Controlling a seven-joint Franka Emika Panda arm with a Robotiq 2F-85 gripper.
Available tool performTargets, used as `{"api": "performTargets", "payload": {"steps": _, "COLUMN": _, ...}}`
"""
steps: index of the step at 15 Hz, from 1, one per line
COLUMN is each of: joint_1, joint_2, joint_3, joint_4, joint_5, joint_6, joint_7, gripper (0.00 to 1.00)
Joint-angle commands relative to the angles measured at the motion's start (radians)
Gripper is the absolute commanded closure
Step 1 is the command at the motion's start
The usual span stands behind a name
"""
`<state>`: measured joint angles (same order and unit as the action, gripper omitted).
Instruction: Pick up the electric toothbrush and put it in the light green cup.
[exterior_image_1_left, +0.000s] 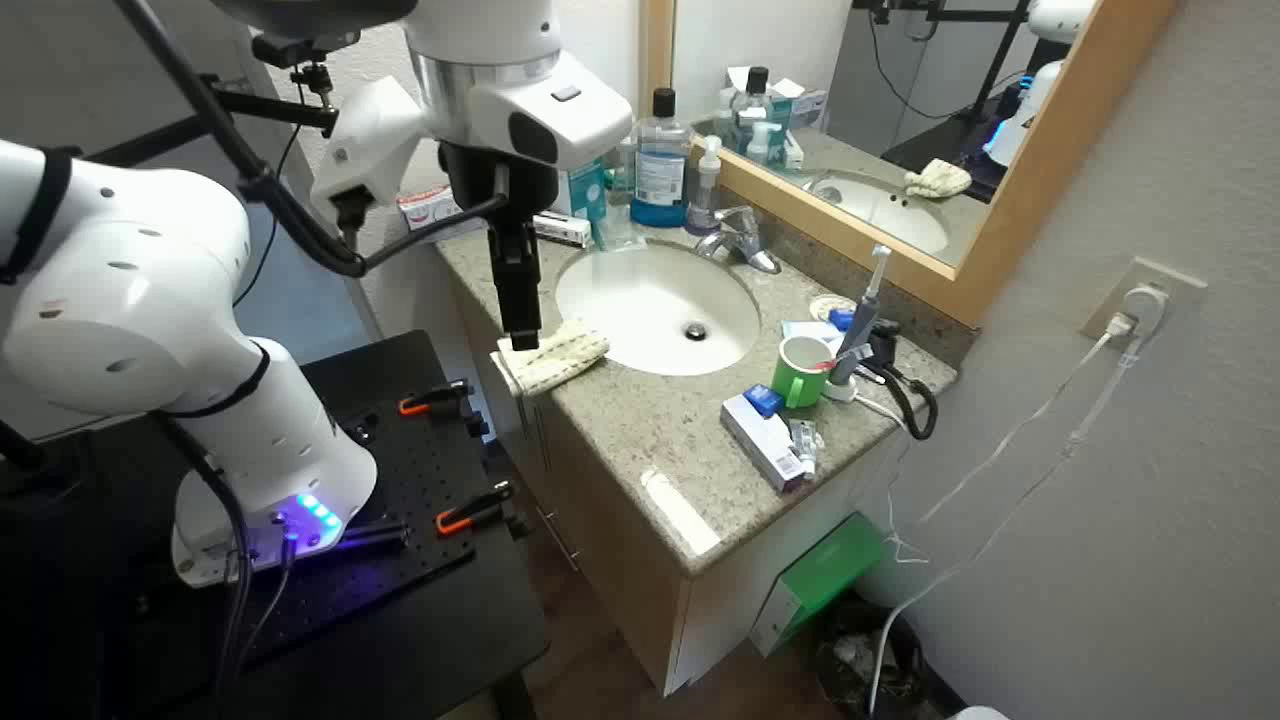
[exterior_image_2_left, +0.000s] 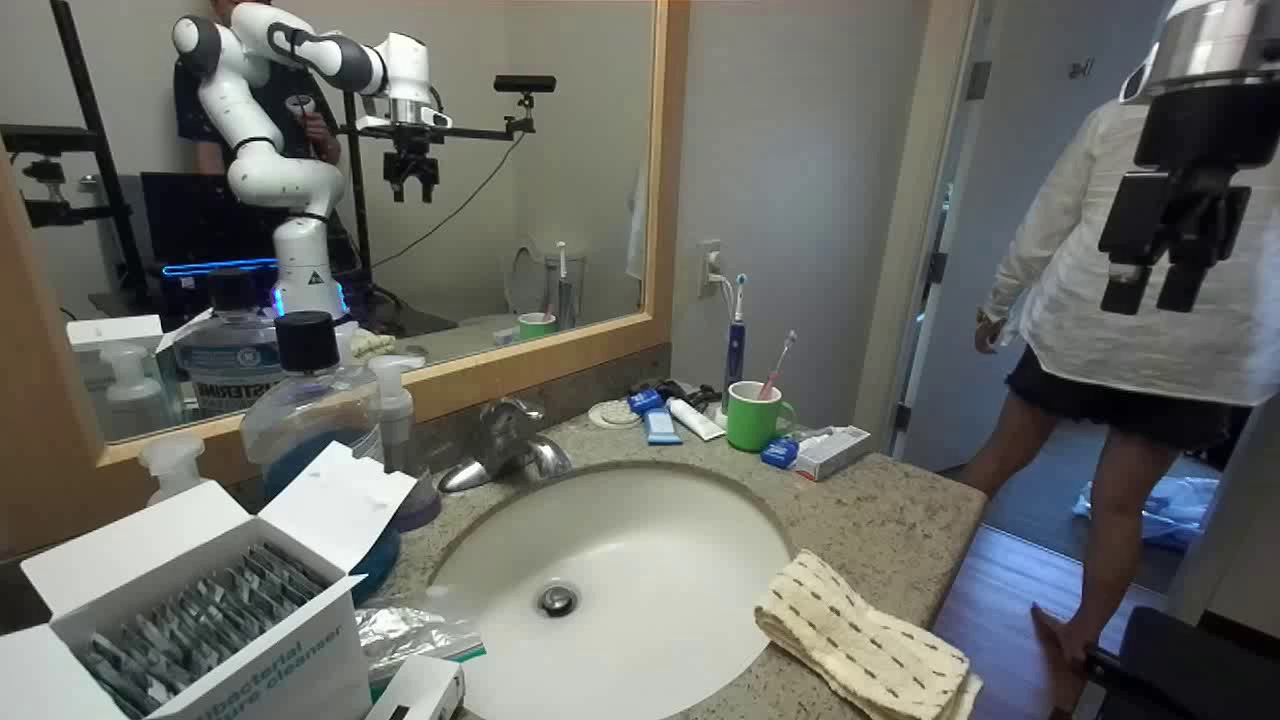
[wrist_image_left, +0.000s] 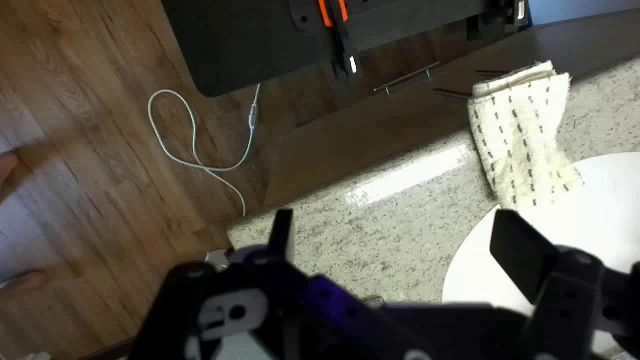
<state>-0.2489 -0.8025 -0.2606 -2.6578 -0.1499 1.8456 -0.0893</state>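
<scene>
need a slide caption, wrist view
Open, empty end effector seen against speckled counter, cream towel at the edge of the sink.

Near left, in an exterior view, teal print on the open white cardboard box (exterior_image_2_left: 305, 660) reads "…bacterial" and "…ure cleanser", cut off at the start, and in the wood-framed mirror (exterior_image_2_left: 580, 170) beyond, dark capitals, apparently part of "LISTERINE", mark the reflected clear dark-capped bottle (exterior_image_2_left: 235, 358), a dark triangle the white robot base (exterior_image_2_left: 300, 250).

Wrist cam looks down on counter (wrist_image_left: 380, 227) & floor (wrist_image_left: 100, 150). In an exterior view you look down past arm (exterior_image_1_left: 140, 300); in an exterior view you're nr open box (exterior_image_2_left: 335, 665), facing across sink (exterior_image_2_left: 690, 540). Green cup (exterior_image_1_left: 795, 376) in both exterior views.
</scene>
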Motion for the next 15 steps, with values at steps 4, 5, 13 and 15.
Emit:
{"api": "performTargets", "payload": {"steps": 4, "joint_1": 0.003, "joint_2": 0.011, "joint_3": -0.002, "joint_4": 0.004, "joint_5": 0.006, "joint_6": 0.015, "joint_7": -0.016, "gripper": 0.00}}
{"api": "performTargets", "payload": {"steps": 5, "joint_1": 0.006, "joint_2": 0.012, "joint_3": -0.004, "joint_4": 0.003, "joint_5": 0.006, "joint_6": 0.030, "joint_7": -0.021, "gripper": 0.00}}
{"api": "performTargets", "payload": {"steps": 13, "joint_1": 0.053, "joint_2": 0.073, "joint_3": -0.009, "joint_4": 0.019, "joint_5": 0.026, "joint_6": 0.159, "joint_7": -0.059, "gripper": 0.00}}
{"api": "performTargets", "payload": {"steps": 15, "joint_1": 0.063, "joint_2": 0.100, "joint_3": -0.011, "joint_4": 0.030, "joint_5": 0.041, "joint_6": 0.191, "joint_7": -0.065, "gripper": 0.00}}
